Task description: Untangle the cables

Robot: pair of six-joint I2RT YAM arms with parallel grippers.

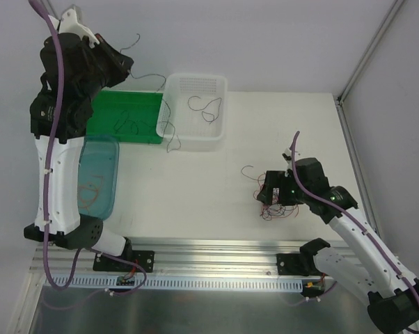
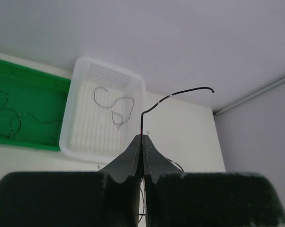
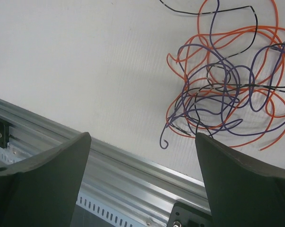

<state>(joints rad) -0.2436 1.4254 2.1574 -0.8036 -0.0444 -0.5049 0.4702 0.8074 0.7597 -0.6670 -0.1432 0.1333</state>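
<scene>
A tangle of orange, purple and black cables [image 1: 275, 209] lies on the white table at the right, and fills the upper right of the right wrist view [image 3: 227, 80]. My right gripper [image 1: 273, 189] is held well above the tangle with its jaws wide open and empty [image 3: 142, 156]. My left gripper [image 1: 122, 66] is raised high at the far left. In the left wrist view it is shut [image 2: 142, 138] on a thin black cable [image 2: 173, 97] that curls up out of the fingertips, while its lower part hangs down past the white basket's edge.
A white mesh basket [image 1: 195, 78] at the back holds one dark cable [image 1: 208, 108]. A green tray [image 1: 147, 104] to its left holds dark cables. A blue translucent bin [image 1: 112, 149] holds orange cables. An aluminium rail [image 1: 216, 247] runs along the near edge.
</scene>
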